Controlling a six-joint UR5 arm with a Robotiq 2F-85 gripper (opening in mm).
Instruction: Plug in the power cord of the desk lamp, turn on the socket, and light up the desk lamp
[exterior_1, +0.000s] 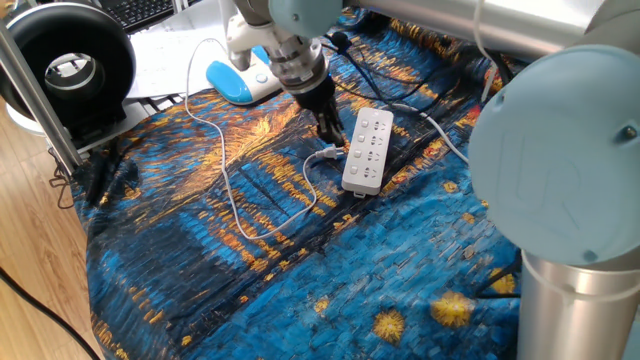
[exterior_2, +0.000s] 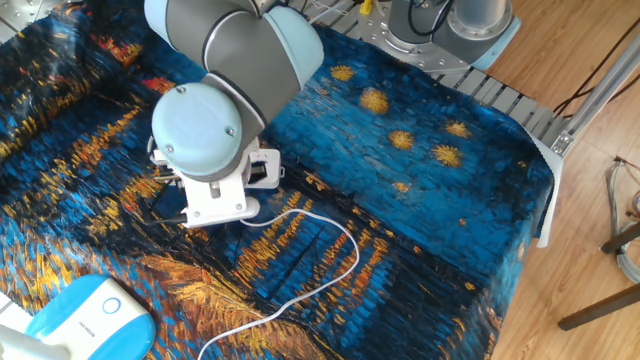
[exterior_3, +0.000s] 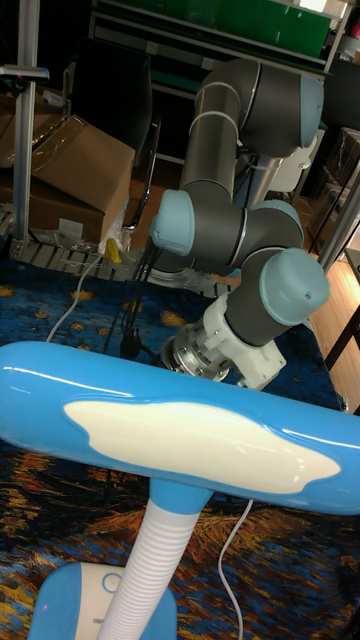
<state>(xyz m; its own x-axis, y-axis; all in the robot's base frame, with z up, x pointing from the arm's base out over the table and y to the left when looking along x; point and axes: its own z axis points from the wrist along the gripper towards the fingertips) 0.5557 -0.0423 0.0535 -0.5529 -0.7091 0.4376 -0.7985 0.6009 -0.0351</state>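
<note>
White plug end of the power cord (exterior_1: 331, 153) is lying on the blue painted cloth (exterior_1: 250, 290), just beside the socket (exterior_1: 366, 150), not in any outlet, so as I read it none of the three steps is finished yet. The lamp head fills the tall fixed view and looks unlit to me; the desk lamp (exterior_1: 232, 80) itself sits up at the far corner of the cloth, at about ten o'clock from the strip. Plugging in, switching the strip and pressing the lamp button all look to be ahead.

Now the claw (exterior_1: 331, 133): it hangs tilted over the gap between cord and strip, tips just above the plug. The plug lies at about six o'clock from the fingertips, very near, and I can't say whether they touch. The socket's long body is at three o'clock from the claw, just beside it. Fingers read as dark and close together, but whether they are pinching anything I cannot tell; the other fixed view has the wrist blocking them entirely. From the plug the cord loops away towards seven o'clock, then runs back up to the lamp.
</note>
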